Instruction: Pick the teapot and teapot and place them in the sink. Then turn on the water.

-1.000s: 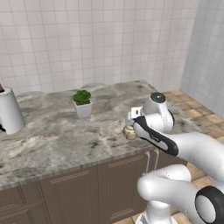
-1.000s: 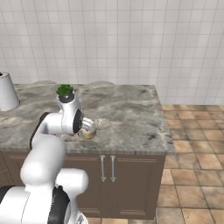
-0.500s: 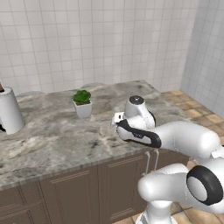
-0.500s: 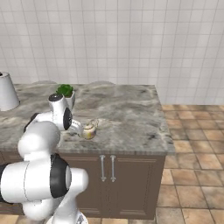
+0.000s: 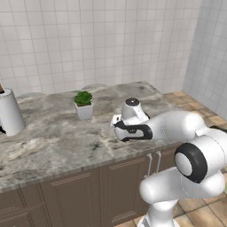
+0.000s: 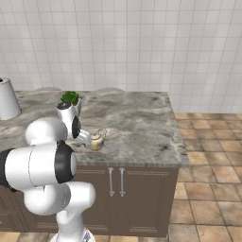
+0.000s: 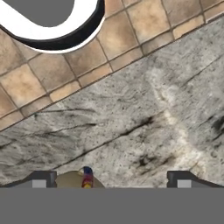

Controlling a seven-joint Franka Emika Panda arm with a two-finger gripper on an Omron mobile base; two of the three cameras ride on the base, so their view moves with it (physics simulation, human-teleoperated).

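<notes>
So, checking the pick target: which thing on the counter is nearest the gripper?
The teapot, right beside the gripper; the potted plant and white canister stand farther off.

White tiled wall (image 5: 88,40), brown cabinets (image 6: 142,194) (marble-topped), terracotta floor (image 6: 208,189)

A small round cream teapot (image 6: 96,141) sat upright near the front edge of the counter, just beside the arm. It had a little knob on top and colored marks on its side. In the hand view, the top of the teapot (image 7: 82,179) peeked up at the bottom.
</notes>
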